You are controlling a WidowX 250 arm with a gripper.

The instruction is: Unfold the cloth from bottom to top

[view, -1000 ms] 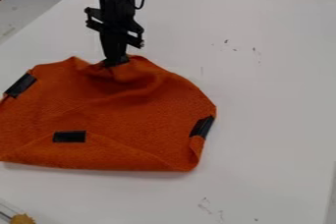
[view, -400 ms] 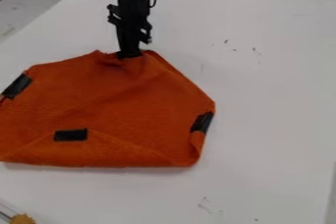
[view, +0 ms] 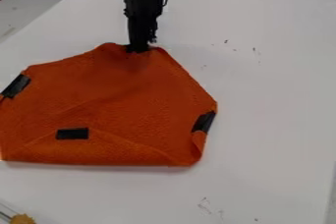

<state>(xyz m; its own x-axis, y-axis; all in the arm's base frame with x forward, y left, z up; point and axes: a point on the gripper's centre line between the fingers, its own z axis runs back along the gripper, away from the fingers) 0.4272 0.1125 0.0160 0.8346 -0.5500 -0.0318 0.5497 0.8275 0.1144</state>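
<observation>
"Start close to the camera. What have you got?"

"A yellow lump [view: 22, 219] at the near left of my view, well apart from the cloth [view: 125, 95]. Then the cloth's near edge, almost straight, on the left part of the worktop [view: 269, 120]. Creases slant down from the middle patch [view: 72, 133]; I can't tell how many layers lie there."

"And further up?"

"The right patch [view: 204, 122], with a small curl of cloth just on the near side of it, and the left patch [view: 15, 86], towards the worktop's left edge. Beyond them the cloth narrows to a blunt peak at its far edge, and that's where I have the pincer [view: 137, 49]. It's narrow, nipped onto the cloth."

"So which step are you on?"

"Spreading the upper layer away from the near side, and I'd say it's mostly done. The middle looks fairly smooth to me."

"Next?"

"I'd ease the held edge a touch towards the worktop's far edge, low and slow, then set it down and let go. Pull too hard and I might drag the whole cloth along, or leave that peak puckered."
</observation>
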